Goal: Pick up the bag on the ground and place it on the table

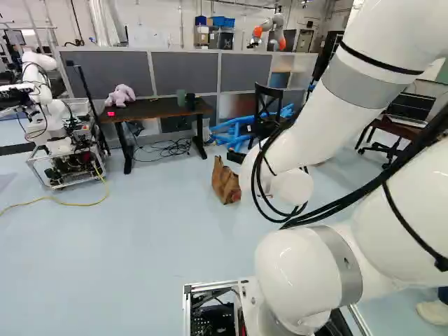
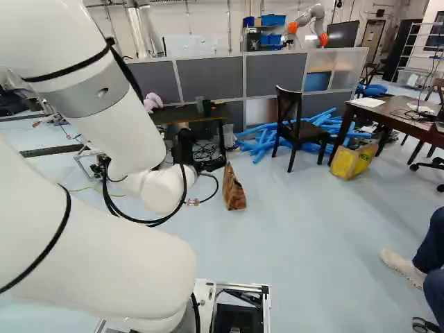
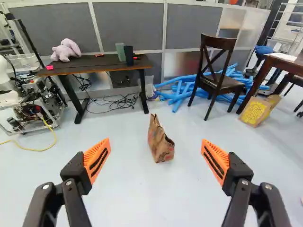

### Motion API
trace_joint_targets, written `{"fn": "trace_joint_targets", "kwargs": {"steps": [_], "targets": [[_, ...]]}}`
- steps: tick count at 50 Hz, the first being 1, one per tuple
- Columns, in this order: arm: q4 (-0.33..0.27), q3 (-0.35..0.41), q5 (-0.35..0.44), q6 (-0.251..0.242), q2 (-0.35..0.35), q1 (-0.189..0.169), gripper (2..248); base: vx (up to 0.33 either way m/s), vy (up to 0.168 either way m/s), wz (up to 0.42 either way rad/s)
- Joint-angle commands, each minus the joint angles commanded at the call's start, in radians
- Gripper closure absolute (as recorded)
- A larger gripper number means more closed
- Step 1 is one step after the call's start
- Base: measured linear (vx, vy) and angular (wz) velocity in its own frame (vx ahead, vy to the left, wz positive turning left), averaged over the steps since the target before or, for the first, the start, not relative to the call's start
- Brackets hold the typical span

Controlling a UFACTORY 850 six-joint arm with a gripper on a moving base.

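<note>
White arm (image 1: 315, 126), one, foremost. Table (image 3: 97, 66), dark-topped. Chair (image 3: 220, 85), wooden, beside blue tubes (image 3: 176, 101). Gripper (image 2: 186, 148), black, two fingers spread wide, pads (image 3: 97, 160) orange. Bag (image 3: 158, 141), brown paper, on the floor (image 3: 128, 189) ahead of the gripper, nearer than the table. Plush toy (image 3: 66, 50), lilac, on the tabletop. Cups (image 3: 129, 56), two, likewise.

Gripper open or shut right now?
Open: the gripper has its orange pads wide apart, gripping nothing; the paper bag sits on the floor ahead of it.
</note>
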Motion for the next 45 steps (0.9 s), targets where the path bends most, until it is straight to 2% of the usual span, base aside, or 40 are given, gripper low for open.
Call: {"fn": "trace_joint_targets", "kwargs": {"steps": [16, 45], "targets": [[0.000, 0.000, 0.000, 0.000, 0.000, 0.000, 3, 0.204, -0.125, 0.071], [0.000, 0.000, 0.000, 0.000, 0.000, 0.000, 3, 0.207, -0.085, 0.287]]}}
